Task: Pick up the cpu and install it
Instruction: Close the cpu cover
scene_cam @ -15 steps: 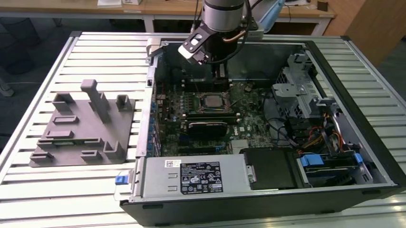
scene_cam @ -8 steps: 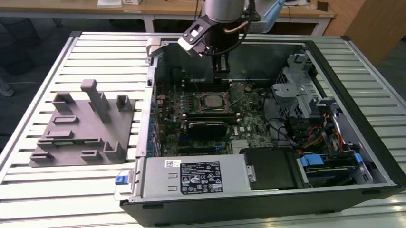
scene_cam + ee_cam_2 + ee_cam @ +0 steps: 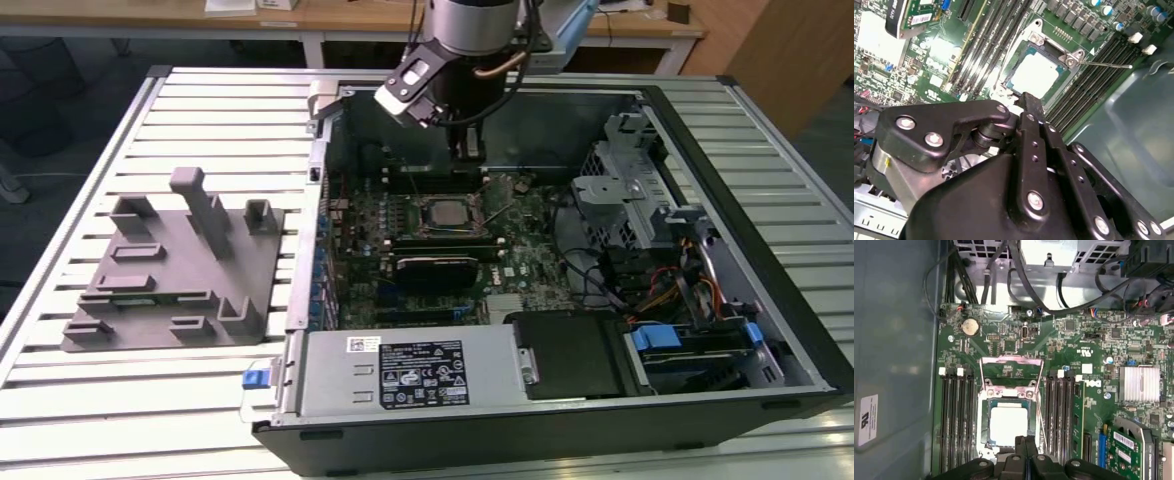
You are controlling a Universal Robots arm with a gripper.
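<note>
One gripper (image 3: 1025, 440), fingers pressed together w/ nothing btwn them, hangs over the mobo (image 3: 1089, 340), tips near the cpu (image 3: 1008, 424). The cpu sits in its socket (image 3: 1023, 51), load plate (image 3: 1009, 389) flipped up.
</note>
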